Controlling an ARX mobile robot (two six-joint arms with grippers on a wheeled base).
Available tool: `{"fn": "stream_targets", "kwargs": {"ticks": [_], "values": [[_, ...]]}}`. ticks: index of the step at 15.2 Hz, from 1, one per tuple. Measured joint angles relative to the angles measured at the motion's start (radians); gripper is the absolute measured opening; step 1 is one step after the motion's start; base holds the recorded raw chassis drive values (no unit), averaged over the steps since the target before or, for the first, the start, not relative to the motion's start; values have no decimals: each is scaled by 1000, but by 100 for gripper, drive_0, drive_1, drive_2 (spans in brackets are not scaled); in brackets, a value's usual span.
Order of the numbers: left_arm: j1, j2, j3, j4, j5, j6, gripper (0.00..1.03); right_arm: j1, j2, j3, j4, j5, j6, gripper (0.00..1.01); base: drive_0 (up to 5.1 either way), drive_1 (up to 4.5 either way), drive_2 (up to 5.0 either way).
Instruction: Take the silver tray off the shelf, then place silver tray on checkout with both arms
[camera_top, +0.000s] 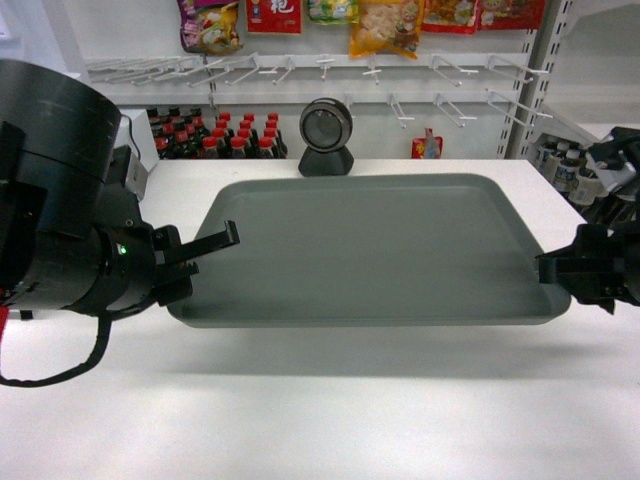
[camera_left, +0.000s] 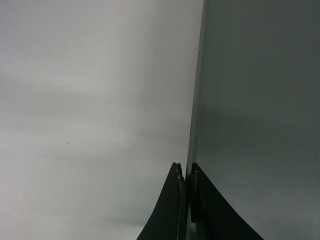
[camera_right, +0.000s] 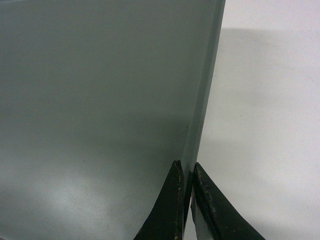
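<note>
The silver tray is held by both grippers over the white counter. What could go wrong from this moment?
1. Each gripper, left and right, pinches only the thin rim of the silver tray. Such a narrow hold might slip.
2. If one arm lowers faster than the other, the tray could tilt or twist out of a grip.
3. The black scanner stands just behind the tray's far edge on the checkout. A push forward could knock it.
</note>
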Motion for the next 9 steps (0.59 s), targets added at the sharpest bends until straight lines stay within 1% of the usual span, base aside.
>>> {"fn": "stream_targets", "kwargs": {"ticks": [2,3,4,5,6,7,9], "values": [[9,83,54,22,26,-7,3,-5,119,101,-11,-8,-7,2,-5,391,-402],[9,125,89,18,31,-11,3,-5,171,141,-3,0,-24,2,-5,391,-402],[6,153,104,31,34,-11,3,-5,202,162,3,12,-33,2,-5,391,-402],[2,178,125,12,31,-17,2,-5,228,179,3,24,-45,2,-5,391,-402],[-6,213,145,8,30,-26,2,-4,260,183,16,57,-65,2,-5,391,-402],[-13,237,158,-3,26,-27,2,-4,281,183,30,69,-76,2,0,0,0],[-30,263,180,-22,18,-28,2,-3,306,183,72,110,-106,2,0,0,0]]}}
